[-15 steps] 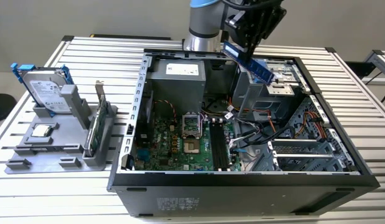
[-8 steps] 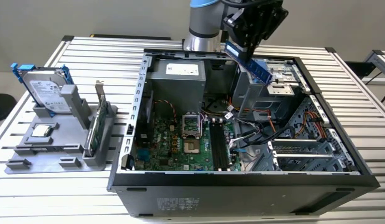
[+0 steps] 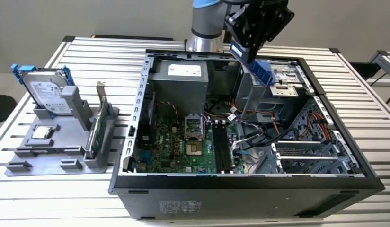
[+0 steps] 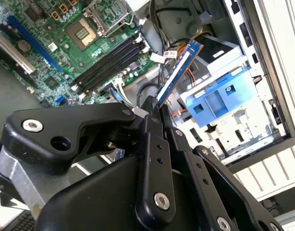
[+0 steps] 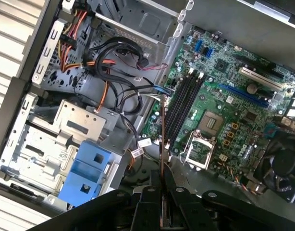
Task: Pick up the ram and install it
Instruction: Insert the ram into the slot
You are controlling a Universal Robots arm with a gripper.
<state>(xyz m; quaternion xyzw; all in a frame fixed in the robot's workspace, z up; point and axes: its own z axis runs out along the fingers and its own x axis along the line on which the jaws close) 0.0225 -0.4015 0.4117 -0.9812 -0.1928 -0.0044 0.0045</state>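
The gripper (image 4: 154, 105) is clenched near the middle of the ram (image 4: 178, 72), which juts out from the fingertips over the open computer case (image 3: 245, 198), clear of the motherboard (image 3: 176, 146). In the first wrist view the stick shows edge-on, its long axis at a slant to the black memory slots (image 5: 183, 106) and offset just to one side of them. In the exterior view the gripper hangs high near the blue drive caddy (image 3: 263, 72), with the slots lying lower, toward the case's near wall.
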